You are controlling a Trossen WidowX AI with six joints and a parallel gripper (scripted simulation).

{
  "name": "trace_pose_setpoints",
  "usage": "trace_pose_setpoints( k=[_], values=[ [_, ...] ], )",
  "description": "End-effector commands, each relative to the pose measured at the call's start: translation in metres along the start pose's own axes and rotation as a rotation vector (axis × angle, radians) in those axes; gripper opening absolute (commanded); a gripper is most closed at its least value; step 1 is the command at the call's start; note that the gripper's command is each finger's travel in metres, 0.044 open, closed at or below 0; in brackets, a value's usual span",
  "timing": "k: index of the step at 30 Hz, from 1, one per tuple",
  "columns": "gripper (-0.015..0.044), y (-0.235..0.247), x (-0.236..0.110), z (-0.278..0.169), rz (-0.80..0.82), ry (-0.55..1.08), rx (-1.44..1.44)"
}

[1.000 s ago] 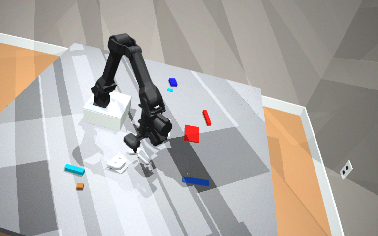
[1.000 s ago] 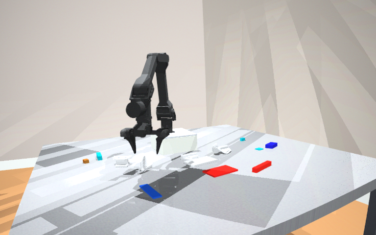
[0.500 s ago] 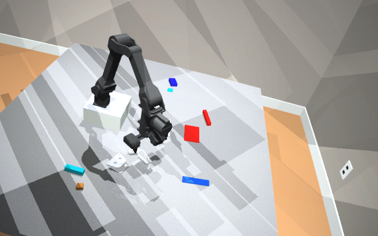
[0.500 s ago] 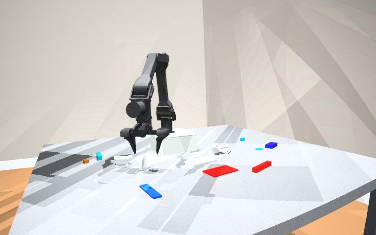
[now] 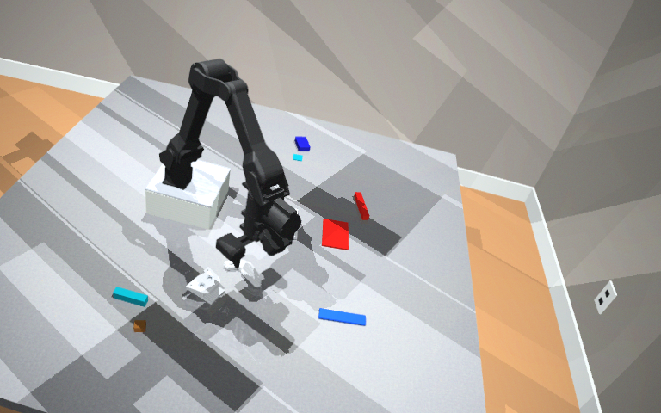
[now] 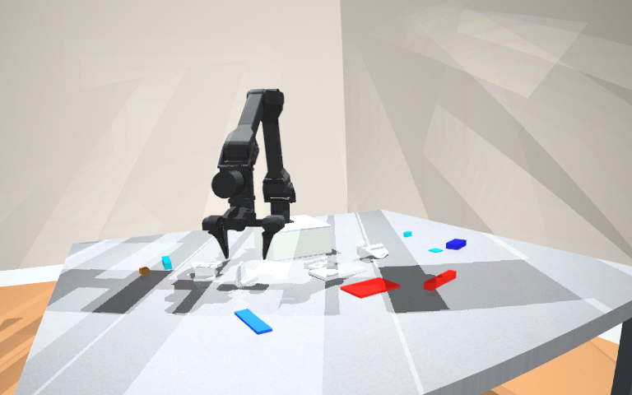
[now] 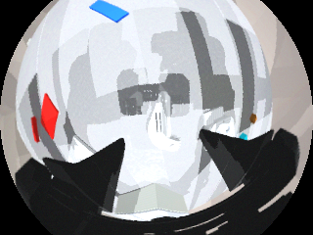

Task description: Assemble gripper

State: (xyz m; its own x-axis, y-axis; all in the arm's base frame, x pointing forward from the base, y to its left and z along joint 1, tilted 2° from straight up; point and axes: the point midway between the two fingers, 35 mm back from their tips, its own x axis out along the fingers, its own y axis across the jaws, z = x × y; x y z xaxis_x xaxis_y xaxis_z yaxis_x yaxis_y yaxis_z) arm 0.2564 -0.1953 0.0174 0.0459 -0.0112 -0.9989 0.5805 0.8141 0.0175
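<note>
While the pincer (image 5: pixel 267 247) (image 6: pixel 246 258) (image 7: pixel 163 137) hung spread and empty, its tips straddled a white part (image 5: pixel 250 272) (image 6: pixel 243 276) (image 7: pixel 157 121) on the bench (image 5: pixel 414 341) (image 6: pixel 195 354) (image 7: pixel 142 54), probably to allow a descending grasp.

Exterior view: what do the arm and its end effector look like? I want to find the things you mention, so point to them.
The arm is matte black, with chunky angular links and a cylindrical housing near the wrist. The end effector (image 5: pixel 258 255) (image 6: pixel 246 257) (image 7: pixel 163 137) is black too, its two fingers tapering to points.

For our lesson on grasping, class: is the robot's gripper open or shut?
Open: the gripper has its two fingertips wide apart, nothing held between them.
</note>
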Motion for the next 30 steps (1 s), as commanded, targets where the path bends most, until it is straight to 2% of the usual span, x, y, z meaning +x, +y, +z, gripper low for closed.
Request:
trace_pose_setpoints(
  k=[1,30],
  values=[
    [0.044,0.0,0.005,0.0,0.001,0.001,0.001],
    [0.044,0.001,0.05,0.002,0.006,-0.001,0.006]
  ],
)
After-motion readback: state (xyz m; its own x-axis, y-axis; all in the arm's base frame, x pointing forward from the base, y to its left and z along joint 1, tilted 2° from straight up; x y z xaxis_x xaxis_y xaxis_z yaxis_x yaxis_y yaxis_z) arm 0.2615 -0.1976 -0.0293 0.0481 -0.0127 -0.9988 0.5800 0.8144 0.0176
